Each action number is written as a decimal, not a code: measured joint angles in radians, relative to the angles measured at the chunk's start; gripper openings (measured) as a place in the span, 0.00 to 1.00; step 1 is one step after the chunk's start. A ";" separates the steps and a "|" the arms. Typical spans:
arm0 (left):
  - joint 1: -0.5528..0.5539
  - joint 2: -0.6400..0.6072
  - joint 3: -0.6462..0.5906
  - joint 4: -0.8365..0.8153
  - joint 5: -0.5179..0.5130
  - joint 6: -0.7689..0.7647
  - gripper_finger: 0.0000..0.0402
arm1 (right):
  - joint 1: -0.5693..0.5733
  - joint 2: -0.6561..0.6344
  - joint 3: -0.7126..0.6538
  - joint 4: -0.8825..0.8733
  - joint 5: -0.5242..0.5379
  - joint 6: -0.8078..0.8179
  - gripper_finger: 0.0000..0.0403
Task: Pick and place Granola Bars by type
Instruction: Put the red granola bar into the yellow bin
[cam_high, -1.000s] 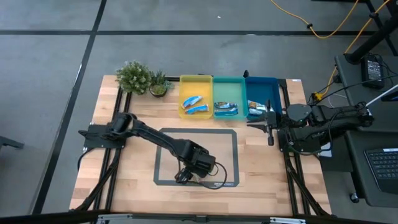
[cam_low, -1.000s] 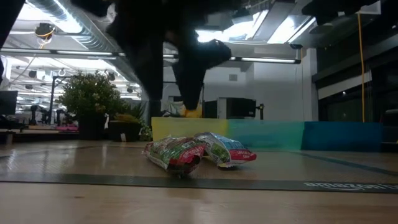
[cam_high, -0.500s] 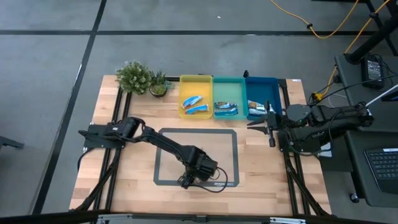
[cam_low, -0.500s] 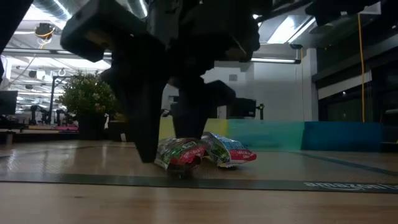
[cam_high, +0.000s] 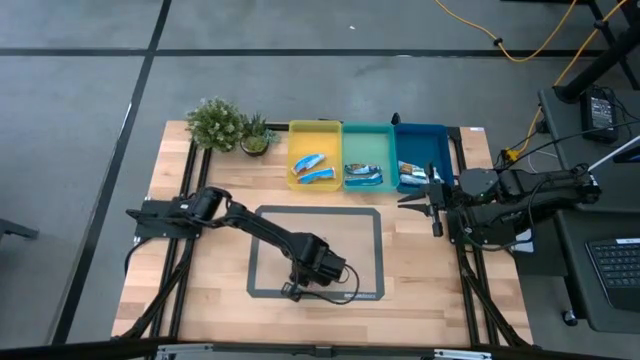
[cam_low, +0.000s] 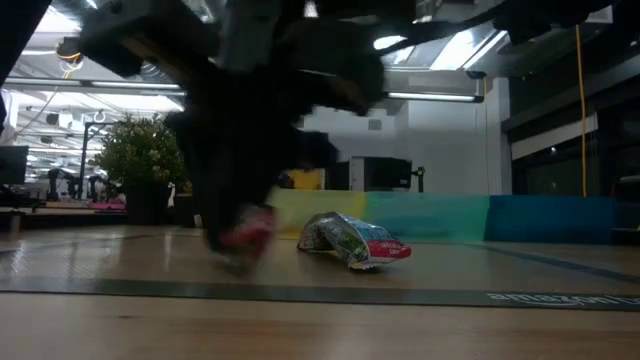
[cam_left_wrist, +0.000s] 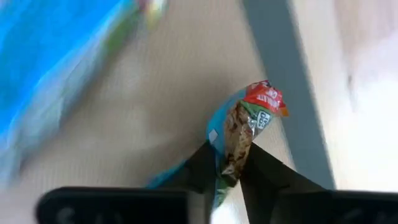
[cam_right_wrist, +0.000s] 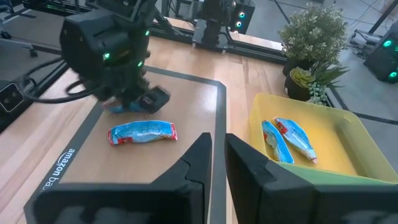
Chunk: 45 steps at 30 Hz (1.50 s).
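My left gripper (cam_high: 300, 281) stands over the grey-taped rectangle (cam_high: 262, 211) near the table's front, shut on a red and blue granola bar (cam_left_wrist: 244, 134). In the low view that bar (cam_low: 246, 235) is a red blur under the gripper. A second red and blue bar (cam_right_wrist: 143, 132) lies flat on the wood just beside the gripper; the low view shows this bar (cam_low: 354, 241) too. More bars lie in the yellow tray (cam_high: 296, 130), the teal tray (cam_high: 367, 130) and the blue tray (cam_high: 420, 131) at the far edge. My right gripper (cam_right_wrist: 216, 152) waits slightly open at the table's right side. My left gripper pinches the bar between its two fingers (cam_left_wrist: 203, 167), about mid-length, where the wrapper (cam_left_wrist: 231, 163) is squeezed narrow. The fingers come from above, pointing down. The bar's red end (cam_left_wrist: 264, 99) sticks out past the fingertips. Whether the bar is clear of the table I cannot tell.
Two potted plants (cam_high: 215, 122) (cam_high: 256, 135) stand at the far left, next to the yellow tray. The right arm (cam_high: 500, 200) lies along the table's right edge. Bare wood lies left and right of the taped rectangle.
My left gripper has come down over the two bars lying together and has shut on one of them. The other bar has stayed where it was.
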 joint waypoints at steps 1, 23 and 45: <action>0.000 -0.013 -0.002 -0.027 -0.010 -0.010 0.10 | 0.000 0.000 0.000 0.000 0.000 0.000 0.12; 0.117 -0.462 0.001 -0.074 -0.384 -0.395 0.04 | 0.000 0.000 0.000 -0.003 0.002 -0.027 0.12; 0.779 -0.470 0.034 0.041 -0.285 -0.057 0.05 | 0.000 0.000 0.000 0.003 0.002 -0.020 0.12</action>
